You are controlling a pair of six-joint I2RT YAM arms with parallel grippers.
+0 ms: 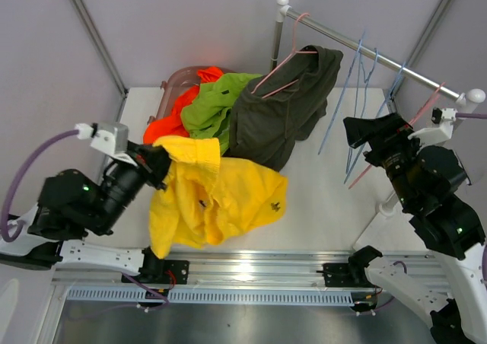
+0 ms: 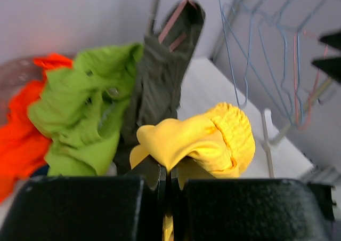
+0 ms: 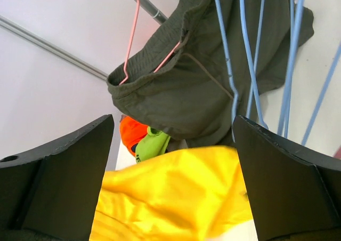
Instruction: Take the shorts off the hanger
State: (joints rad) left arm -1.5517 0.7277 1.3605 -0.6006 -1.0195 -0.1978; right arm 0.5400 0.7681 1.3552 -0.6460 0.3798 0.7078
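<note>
My left gripper (image 1: 163,161) (image 2: 170,171) is shut on the waistband of the yellow shorts (image 1: 221,199) (image 2: 208,137), which hang in the air above the table. The dark olive-grey shorts (image 1: 281,108) (image 3: 202,81) hang from a pink hanger (image 1: 285,62) (image 3: 133,33) on the rail, their lower part resting on the pile. Lime green shorts (image 1: 213,104) (image 2: 85,107) and orange shorts (image 1: 171,119) (image 2: 16,129) lie heaped at the back left. My right gripper (image 1: 361,131) (image 3: 173,123) stands wide open near the rail, empty, facing the olive and yellow shorts (image 3: 176,198).
A metal rail (image 1: 380,55) runs across the back right, carrying several bare blue hangers (image 1: 358,93) (image 3: 245,49) close to my right gripper. A clear pinkish tub (image 1: 179,81) sits behind the green and orange shorts. A rail post (image 1: 275,39) rises at the back.
</note>
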